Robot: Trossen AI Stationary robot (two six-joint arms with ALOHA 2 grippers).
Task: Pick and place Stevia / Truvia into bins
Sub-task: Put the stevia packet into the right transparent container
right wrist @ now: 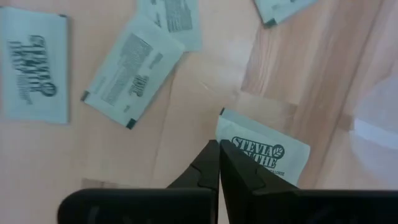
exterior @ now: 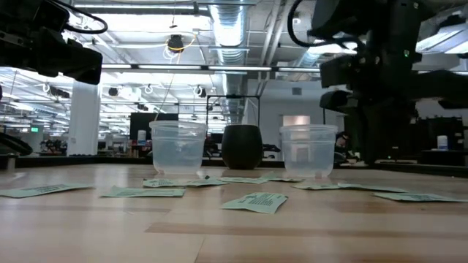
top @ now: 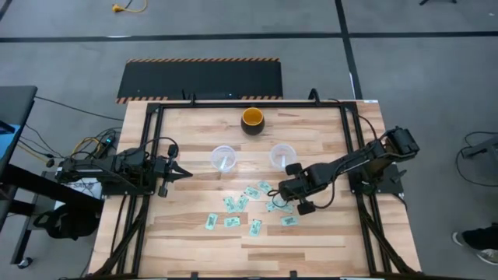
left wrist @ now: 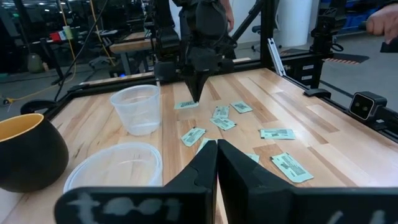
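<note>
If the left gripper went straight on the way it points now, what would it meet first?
Probably the nearer clear cup. The left gripper, shut, points across the table toward the right arm, and that cup's rim sits close beside its line; depth is unclear, so it might slip past.

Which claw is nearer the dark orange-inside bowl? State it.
Right, narrowly. The right claw is below and right of the bowl, over the sachets. The left claw waits at the table's left side, beyond the left cup.

My dark two-finger right gripper (top: 278,191) sits right of centre in the high view, its arm stretched in from the right edge, fingers (right wrist: 211,163) pressed together. My dark left gripper (top: 187,173) waits at centre left, fingertips (left wrist: 208,163) closed.
</note>
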